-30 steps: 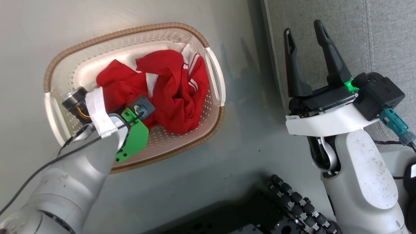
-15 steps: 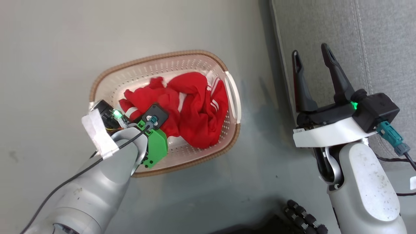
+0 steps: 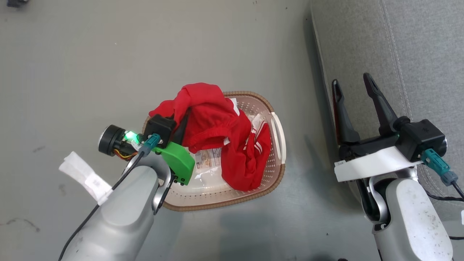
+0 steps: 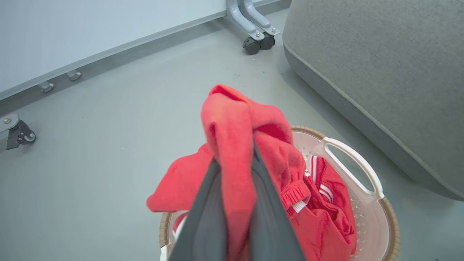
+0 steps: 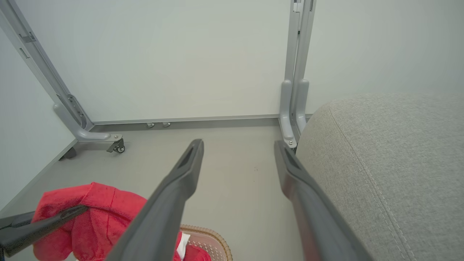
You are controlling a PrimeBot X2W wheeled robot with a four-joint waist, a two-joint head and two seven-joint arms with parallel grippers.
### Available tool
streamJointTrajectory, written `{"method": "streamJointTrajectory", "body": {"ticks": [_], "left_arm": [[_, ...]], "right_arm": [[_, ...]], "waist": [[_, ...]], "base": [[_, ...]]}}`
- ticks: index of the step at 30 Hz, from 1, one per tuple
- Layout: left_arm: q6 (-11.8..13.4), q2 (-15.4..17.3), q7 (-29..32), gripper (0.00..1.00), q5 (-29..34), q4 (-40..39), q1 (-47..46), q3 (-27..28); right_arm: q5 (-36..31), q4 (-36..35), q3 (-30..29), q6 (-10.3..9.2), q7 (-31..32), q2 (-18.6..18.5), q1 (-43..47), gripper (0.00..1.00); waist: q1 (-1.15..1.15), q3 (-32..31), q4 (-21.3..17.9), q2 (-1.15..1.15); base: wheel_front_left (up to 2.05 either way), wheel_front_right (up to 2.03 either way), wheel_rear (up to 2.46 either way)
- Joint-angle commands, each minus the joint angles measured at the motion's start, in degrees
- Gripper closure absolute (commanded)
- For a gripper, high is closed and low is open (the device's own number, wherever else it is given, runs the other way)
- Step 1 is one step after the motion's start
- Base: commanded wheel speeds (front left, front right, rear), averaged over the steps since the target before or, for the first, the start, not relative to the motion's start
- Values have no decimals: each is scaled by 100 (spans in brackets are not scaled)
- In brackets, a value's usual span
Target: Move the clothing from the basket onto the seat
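1. The left gripper is clamped tight on a fold of one red garment and holds it bunched above the basket. Loose ends droop toward the inside.
2. The second red garment, with white stripes, lies crumpled in the basket on the side nearest the seat, beside a paper label.
3. The right gripper hangs over the seat's edge with its fingers spread wide and nothing between them.
4. The cloth looks light, soft and limp. It will likely sag and swing when carried, and a trailing end could snag on the basket rim. Whether the two garments are tangled together cannot be told.
5. A thick gathered fold or the ribbed waistband should give a surer hold than a single thin layer, which may slip out.
6. For the garment left in the basket, the raised bunch near its striped edge looks the easiest place to pinch.
7. The basket stands on the grey floor, just beside the seat.
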Motion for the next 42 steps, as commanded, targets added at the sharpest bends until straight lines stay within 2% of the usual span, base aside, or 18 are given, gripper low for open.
{"method": "streamJointTrajectory", "body": {"ticks": [1,11,20,27,42], "left_arm": [[89,89,-17,100,-46,-270,193,123],[399,461,-17,100,-117,-2325,1051,969],[303,672,-17,100,-126,-3718,1616,1356],[244,782,26,100,-281,-4313,2045,1370],[441,792,247,100,-465,-4717,2910,1129]], "right_arm": [[-21,-38,-25,-2,48,-14,123,0],[-93,-230,-174,-2,359,-14,551,0],[-95,-398,-184,-2,611,-13,953,0],[-43,-510,-143,-2,749,-12,1294,0],[121,-708,-136,-1,996,-12,2011,0]], "waist": [[0,-423,266,0],[0,-1051,549,0],[0,-1608,664,0],[0,-1985,662,0],[0,-2677,693,0]], "base": [[0,0,0],[0,0,0],[0,0,0],[0,0,0],[0,0,0]]}}
